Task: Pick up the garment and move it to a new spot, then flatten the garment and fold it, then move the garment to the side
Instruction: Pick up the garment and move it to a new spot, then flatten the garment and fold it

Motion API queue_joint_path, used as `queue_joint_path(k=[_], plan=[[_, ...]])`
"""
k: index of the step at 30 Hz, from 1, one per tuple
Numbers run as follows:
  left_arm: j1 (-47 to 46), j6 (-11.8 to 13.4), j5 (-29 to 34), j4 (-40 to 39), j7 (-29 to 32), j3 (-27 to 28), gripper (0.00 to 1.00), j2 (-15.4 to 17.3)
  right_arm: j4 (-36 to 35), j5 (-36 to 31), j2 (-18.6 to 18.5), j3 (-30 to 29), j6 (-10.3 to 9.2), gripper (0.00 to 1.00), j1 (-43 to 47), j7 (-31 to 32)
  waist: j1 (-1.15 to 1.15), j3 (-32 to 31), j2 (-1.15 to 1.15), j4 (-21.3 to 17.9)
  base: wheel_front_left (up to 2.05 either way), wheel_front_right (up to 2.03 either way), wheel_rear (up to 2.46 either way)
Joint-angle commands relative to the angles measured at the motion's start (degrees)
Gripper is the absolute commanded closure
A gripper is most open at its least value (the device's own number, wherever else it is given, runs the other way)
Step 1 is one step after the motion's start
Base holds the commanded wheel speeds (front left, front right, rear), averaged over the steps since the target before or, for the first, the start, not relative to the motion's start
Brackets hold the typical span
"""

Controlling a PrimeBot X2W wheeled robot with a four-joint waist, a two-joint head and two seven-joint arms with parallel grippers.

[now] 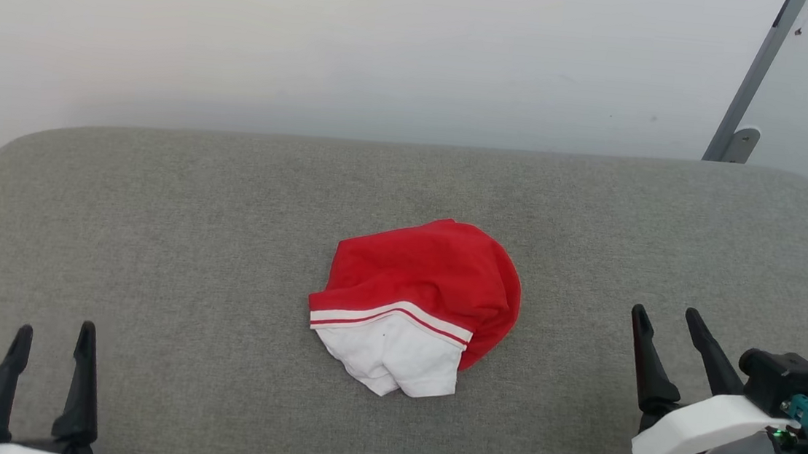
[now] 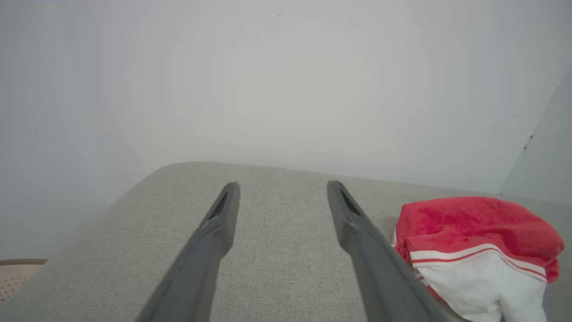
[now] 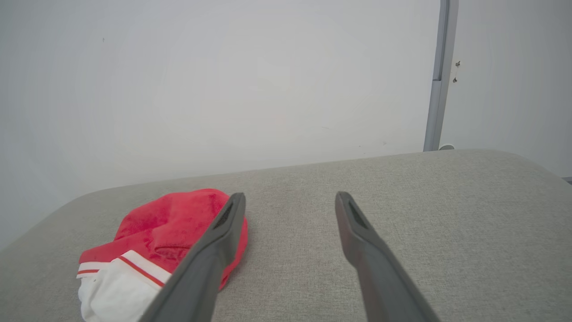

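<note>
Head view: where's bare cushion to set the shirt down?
Bare cushion lies between shirt and left gripper, between shirt and right gripper, and behind the shirt up to the wall. Crowded only at centre, where the shirt sits crumpled.

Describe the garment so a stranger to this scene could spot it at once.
Start at the wide grey cushioned surface below the pale wall. Near its middle lies the garment, a crumpled heap. It is the one bright thing there: red, with a white sleeve and striped trim toward the robot.

Left pincer (image 1: 52, 341) low at the near left, fingers spread and empty; right pincer (image 1: 668, 321) at the near right, fingers wide apart, empty, white wrist (image 1: 705, 426) tilted behind it
</note>
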Motion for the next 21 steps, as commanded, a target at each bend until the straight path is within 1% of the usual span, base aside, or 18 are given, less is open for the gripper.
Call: queue_joint_path(k=[1, 8, 11, 13, 14, 16, 21], plan=[[1.3, -1.2, 1.3, 0.2, -0.3, 1.4, 0.00, -1.3, -0.2, -0.3, 0.3, -0.1, 0.00, 0.00, 0.8, -0.3, 0.00, -0.1, 0.00, 0.0, 0.00, 0.00, 0.00], [2.8, -5.5, 4.7, 1.5, -0.3, 5.3, 0.00, -6.5, -0.1, -0.1, 0.8, -0.5, 0.00, 0.00, 1.7, -0.5, 0.00, -0.5, 0.00, 0.3, 0.00, 0.00, 0.00], [3.0, -7.1, 6.3, 2.3, -0.3, 6.4, 0.00, -8.1, -0.2, -0.2, 1.0, -0.7, 0.00, 0.00, 2.2, -0.6, 0.00, -0.5, 0.00, 0.4, 0.00, 0.00, 0.00], [3.0, -7.5, 6.7, 2.5, -0.3, 6.7, 0.00, -8.5, -0.2, -0.2, 1.1, -0.7, 0.00, 0.00, 2.3, -0.7, 0.00, -0.5, 0.00, 0.4, 0.00, 0.00, 0.00], [2.9, -8.3, 7.5, 3.1, -0.3, 7.2, 0.00, -9.4, 0.0, -0.2, 1.2, -0.8, 0.00, 0.00, 2.4, -0.9, 0.00, -0.5, 0.00, 0.5, 0.00, 0.00, 0.00], [2.6, -8.9, 8.1, 3.5, -0.3, 7.7, 0.00, -10.1, 0.1, -0.2, 1.3, -0.9, 0.00, 0.00, 2.7, -0.9, 0.00, -0.5, 0.00, 0.5, 0.00, 0.00, 0.00], [2.1, -10.4, 9.7, 4.1, -0.3, 8.7, 0.00, -11.4, 0.2, -0.2, 1.5, -0.9, 0.00, 0.00, 2.9, -1.0, 0.00, -0.5, 0.00, 0.5, 0.00, 0.00, 0.00]])
